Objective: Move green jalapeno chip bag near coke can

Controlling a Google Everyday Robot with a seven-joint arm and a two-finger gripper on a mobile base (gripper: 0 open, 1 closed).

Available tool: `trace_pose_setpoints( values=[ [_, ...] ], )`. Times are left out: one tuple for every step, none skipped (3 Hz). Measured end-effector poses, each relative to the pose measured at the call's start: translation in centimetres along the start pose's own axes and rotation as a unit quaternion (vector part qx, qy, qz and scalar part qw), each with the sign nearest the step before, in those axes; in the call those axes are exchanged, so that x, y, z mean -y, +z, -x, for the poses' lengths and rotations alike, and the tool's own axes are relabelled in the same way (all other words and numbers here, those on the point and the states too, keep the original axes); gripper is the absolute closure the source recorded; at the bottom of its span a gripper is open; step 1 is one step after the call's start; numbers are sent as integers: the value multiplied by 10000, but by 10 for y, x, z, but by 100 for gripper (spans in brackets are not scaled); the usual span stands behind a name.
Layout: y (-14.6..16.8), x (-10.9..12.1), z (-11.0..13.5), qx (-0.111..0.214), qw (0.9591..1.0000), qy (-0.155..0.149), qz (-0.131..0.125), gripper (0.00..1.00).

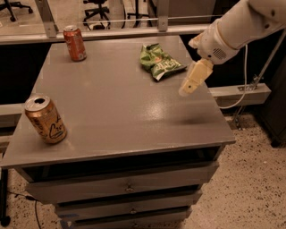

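Three items on the table [134, 112]: bag, coke can, tan can.

Bag [160, 62]: green, crinkled, lying flat on the far part of the top, toward the right edge as seen. Nothing touches it.

Coke can [74, 43]: red-orange, upright, far-left corner as seen. Well apart from the bag, w/ bare grey top btwn them.

Tan can [45, 118]: gold w/ dark script, upright, near the front-left edge. Well apart from the other two.

Gripper [191, 80]: cream-coloured, pointing down and to the left as seen, hanging above the top's right side. It is just beside the bag's right end, slightly nearer the camera, not touching it. Carries nothing. Claw state: fully open. A faint shadow lies on the top below it.

Arm [241, 27]: white, comes in from the upper right corner. A white cable [243, 85] hangs under it.

Table: grey top, drawers [129, 188] in front.

Surroundings: metal rail [111, 32] behind the far edge, office chair [96, 6] beyond it, speckled floor [250, 188] at right.
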State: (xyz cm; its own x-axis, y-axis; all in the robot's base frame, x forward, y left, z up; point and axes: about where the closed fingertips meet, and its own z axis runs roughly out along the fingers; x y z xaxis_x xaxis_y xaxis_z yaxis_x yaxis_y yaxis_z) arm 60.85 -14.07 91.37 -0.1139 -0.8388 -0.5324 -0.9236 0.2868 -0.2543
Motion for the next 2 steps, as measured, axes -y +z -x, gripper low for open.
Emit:
trace_pose_setpoints(
  values=[
    [48, 38, 3, 536, 9975, 460, 74, 0],
    [81, 68, 11, 955, 9921, 808, 96, 0]
  ],
)
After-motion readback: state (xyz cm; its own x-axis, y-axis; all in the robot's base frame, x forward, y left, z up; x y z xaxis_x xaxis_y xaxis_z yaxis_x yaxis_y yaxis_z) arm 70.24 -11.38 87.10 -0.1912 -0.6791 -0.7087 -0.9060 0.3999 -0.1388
